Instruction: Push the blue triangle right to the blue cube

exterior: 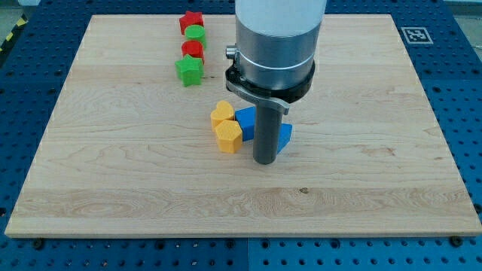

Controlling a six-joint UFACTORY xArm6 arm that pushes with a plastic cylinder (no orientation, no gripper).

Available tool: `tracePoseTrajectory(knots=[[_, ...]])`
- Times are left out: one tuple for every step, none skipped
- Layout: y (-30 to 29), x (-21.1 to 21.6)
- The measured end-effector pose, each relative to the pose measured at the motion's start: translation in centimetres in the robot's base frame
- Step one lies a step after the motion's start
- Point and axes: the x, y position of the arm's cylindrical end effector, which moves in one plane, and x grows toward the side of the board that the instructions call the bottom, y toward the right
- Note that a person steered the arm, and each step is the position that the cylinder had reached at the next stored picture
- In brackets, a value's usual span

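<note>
Wooden board [361, 173] on blue table. My tip [263, 161], plain rod, nothing grasped, stands between blue triangle [245, 120] and blue cube [285, 135]. You likely reposition right of triangle, then push left.

Robotics lab, wooden board [361, 173] on blue perforated bench [463, 90], fiducial marker [415, 35] at corner

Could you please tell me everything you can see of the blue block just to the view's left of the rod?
The blue block is small, matte and angular; its exact shape is unclear, since the rod hides its right side. It lies flat on the wooden board near the centre, apparently touching two yellow blocks at its left. My tip sits just right of it.
</note>
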Motion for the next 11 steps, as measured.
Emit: tracePoseTrajectory(knots=[[0.0,0.0],[0.0,-0.6],[0.6,-1.1],[2.5,-1.2],[4.5,-2.3],[5.1,-3.3],[6.2,-3.4],[6.7,-4.3],[6.8,-4.7],[6.8,-3.5],[6.6,-0.7]])
